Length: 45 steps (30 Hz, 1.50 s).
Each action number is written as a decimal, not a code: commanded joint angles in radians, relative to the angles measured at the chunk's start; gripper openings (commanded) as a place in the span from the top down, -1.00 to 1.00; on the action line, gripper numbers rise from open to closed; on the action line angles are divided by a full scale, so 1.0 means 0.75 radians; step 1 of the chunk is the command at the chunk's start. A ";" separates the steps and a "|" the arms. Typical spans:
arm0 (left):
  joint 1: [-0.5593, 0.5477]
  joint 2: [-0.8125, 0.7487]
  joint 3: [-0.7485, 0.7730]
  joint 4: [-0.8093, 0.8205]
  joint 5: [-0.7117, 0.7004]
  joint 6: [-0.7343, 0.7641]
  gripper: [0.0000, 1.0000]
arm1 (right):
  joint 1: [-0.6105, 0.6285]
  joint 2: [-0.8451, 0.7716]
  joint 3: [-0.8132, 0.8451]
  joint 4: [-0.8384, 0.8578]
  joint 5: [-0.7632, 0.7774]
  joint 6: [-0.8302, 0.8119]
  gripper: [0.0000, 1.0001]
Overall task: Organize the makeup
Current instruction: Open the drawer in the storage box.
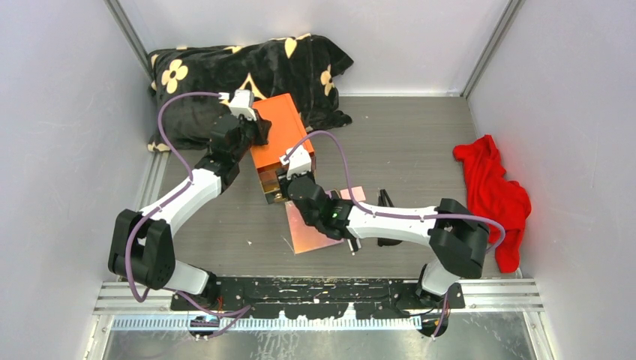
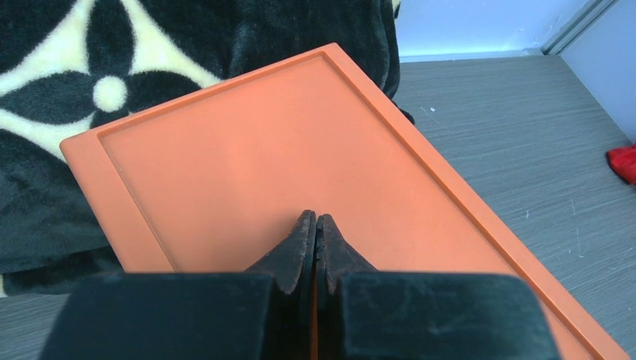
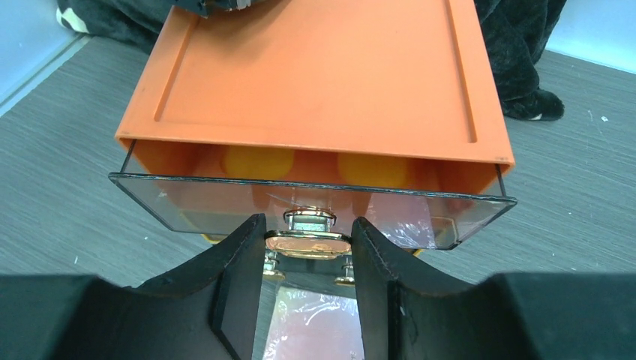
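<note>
The step in hand is opening the storage, before any makeup goes in. The left end effector (image 2: 316, 221) has its fingers pressed together, with the tips down on the top of the orange-topped box (image 3: 322, 75). I judge that it steadies the box.

The right end effector (image 3: 307, 229) stands at the front of the clear drawer (image 3: 187, 199). Its two fingers are against the ends of the gold handle (image 3: 307, 244), so it seems to pinch the handle, though I cannot be sure how firm the contact is.

The pink palette (image 1: 311, 232) lies flat on the table (image 1: 405, 142), under the right arm and just in front of the box. Some dark items (image 1: 386, 199) beside it may be the brushes, but they are too small to tell.

The next move calls for a straight pull toward the robot, low and level, while the left side holds the box down. The drawer must open far enough to take the palette.
</note>
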 commanded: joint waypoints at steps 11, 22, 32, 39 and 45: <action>0.039 0.135 -0.063 -0.270 -0.012 0.015 1.00 | -0.004 -0.176 -0.090 -0.226 -0.143 0.119 0.99; 0.048 0.173 -0.053 -0.270 -0.016 0.025 1.00 | 0.044 -0.317 -0.217 -0.331 -0.170 0.158 0.99; 0.050 0.207 -0.029 -0.280 -0.019 0.027 1.00 | 0.158 -0.456 -0.349 -0.432 -0.091 0.239 0.99; 0.049 0.231 -0.008 -0.304 -0.031 0.043 1.00 | 0.264 -0.543 -0.397 -0.539 -0.003 0.306 0.99; 0.050 0.253 0.006 -0.311 -0.030 0.048 1.00 | 0.322 -0.581 -0.441 -0.585 0.059 0.347 0.99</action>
